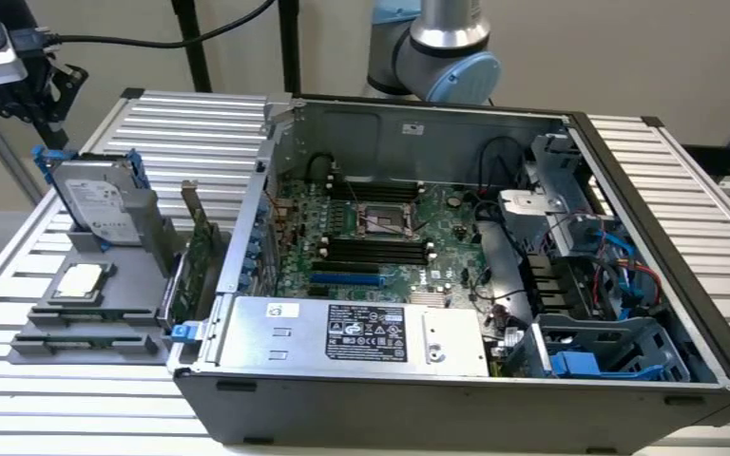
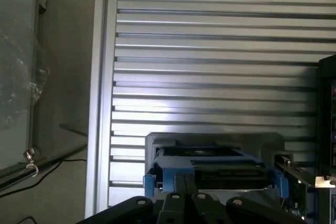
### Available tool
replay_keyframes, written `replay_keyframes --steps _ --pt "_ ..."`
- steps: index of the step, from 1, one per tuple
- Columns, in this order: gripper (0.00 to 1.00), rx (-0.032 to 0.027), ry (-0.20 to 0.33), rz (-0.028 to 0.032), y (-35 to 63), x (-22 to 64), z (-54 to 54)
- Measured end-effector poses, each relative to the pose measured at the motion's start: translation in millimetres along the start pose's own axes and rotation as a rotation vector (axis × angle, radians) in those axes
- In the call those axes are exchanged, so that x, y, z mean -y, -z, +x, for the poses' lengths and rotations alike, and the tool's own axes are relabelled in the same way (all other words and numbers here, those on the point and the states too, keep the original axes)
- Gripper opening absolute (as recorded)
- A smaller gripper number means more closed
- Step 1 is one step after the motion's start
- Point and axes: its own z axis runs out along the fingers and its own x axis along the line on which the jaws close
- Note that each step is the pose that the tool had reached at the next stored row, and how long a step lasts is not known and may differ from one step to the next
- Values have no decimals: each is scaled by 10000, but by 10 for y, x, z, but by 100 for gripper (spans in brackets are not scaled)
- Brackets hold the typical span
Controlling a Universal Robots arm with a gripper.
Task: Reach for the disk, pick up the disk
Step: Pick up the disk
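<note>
the step in hand looks like the end of the reach or the very start of the grasp. the disk (image 1: 92,204) stands on edge, leaning a little, in a grey holder (image 1: 137,228) on the slatted table (image 1: 187,123), at the exterior view's left of the open computer case (image 1: 467,408), with a small square chip (image 1: 81,278) lying on the same holder nearer the camera. the gripper (image 1: 56,133) hangs right at the top corner of the disk's blue frame. in the wrist view the fingers (image 2: 178,184) are drawn tight together and sit at the blue edge of the disk (image 2: 210,163); whether they pinch that edge or only touch it i cannot tell, and the disk looks seated in its holder. by my judgement, a lift from here calls for a sure hold on the thin frame and a straight pull along the disk's own lean, so it clears the holder without jamming. the arm's joint (image 1: 448,57) rises behind the case, and the wrist hangs out over the table's far corner, fingers pointing down.
</note>
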Motion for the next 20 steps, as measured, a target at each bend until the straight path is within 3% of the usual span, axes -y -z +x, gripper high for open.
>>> replay_keyframes --steps 4,20 --pt "11 -2 108 1 1 -1 3" --pt "11 -113 2996 0 21 -2 3"
